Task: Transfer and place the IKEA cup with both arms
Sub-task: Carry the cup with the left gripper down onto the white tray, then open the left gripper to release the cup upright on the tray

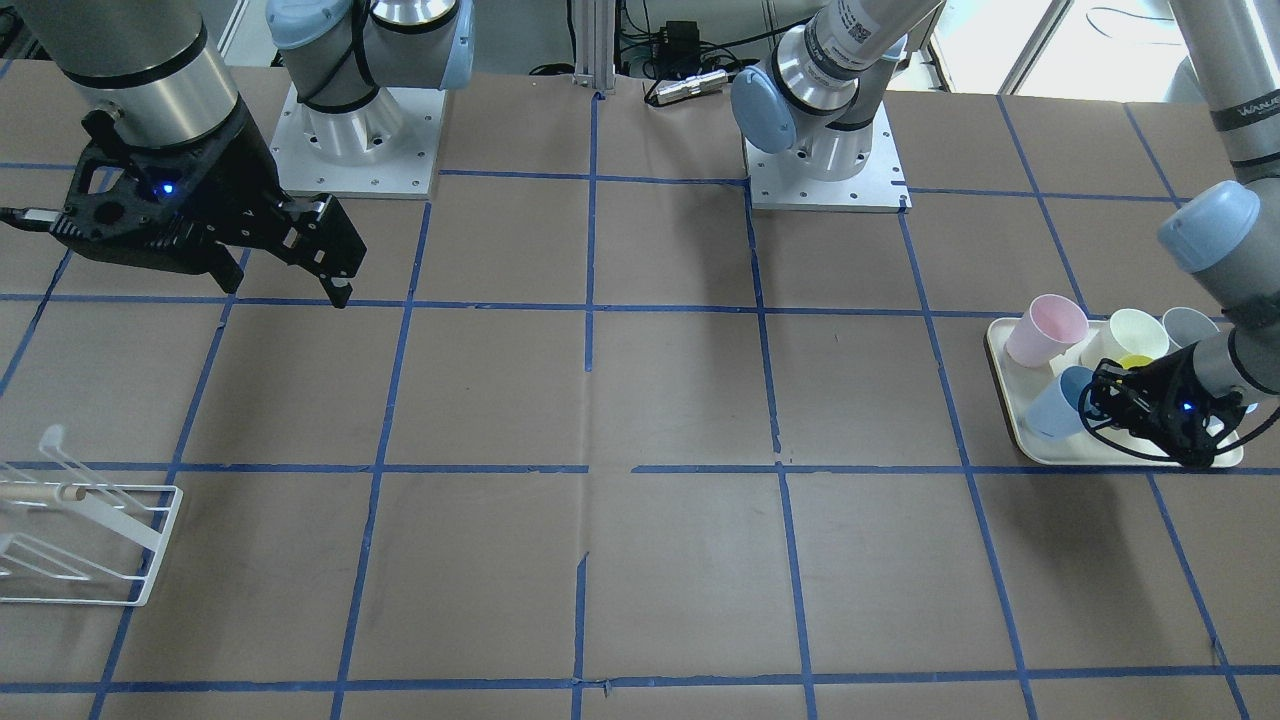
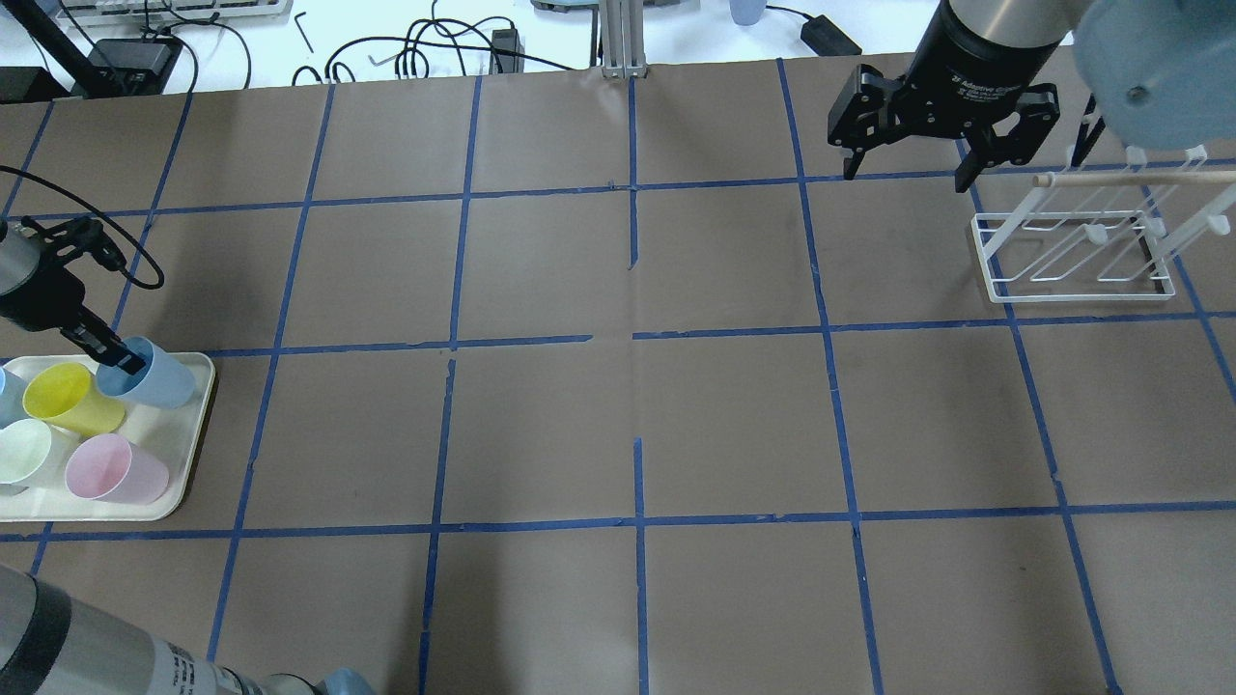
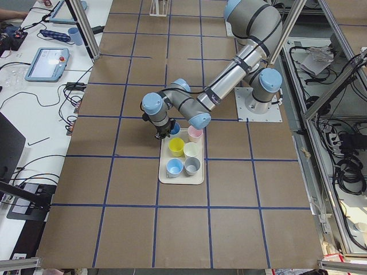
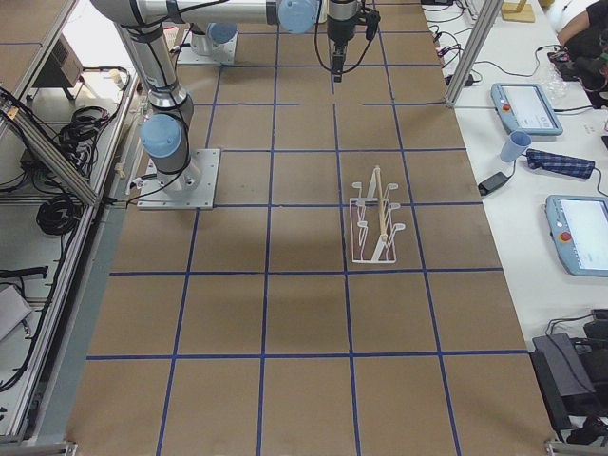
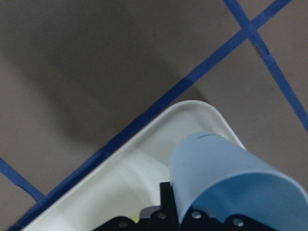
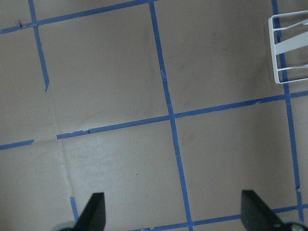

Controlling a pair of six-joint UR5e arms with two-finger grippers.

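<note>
The IKEA cup (image 2: 154,376), a pale sky-blue tumbler, leans tilted at the far right corner of a cream tray (image 2: 185,430). My left gripper (image 2: 114,353) is shut on its rim, one finger inside the mouth. The front-facing view shows the cup (image 1: 1055,405) beside the gripper (image 1: 1105,395). The left wrist view shows the cup (image 5: 226,178) close up over the tray's corner (image 5: 144,159). My right gripper (image 2: 903,174) hangs open and empty above the table's right side, on the left in the front-facing view (image 1: 290,285), and also shows in the right wrist view (image 6: 175,216).
On the tray stand a yellow cup (image 2: 68,398), a pale green cup (image 2: 24,454), a pink cup (image 2: 111,470), a blue twin (image 3: 174,167) and a grey cup (image 3: 192,166). A white wire rack (image 2: 1072,246) with a wooden dowel stands beside the right gripper.
</note>
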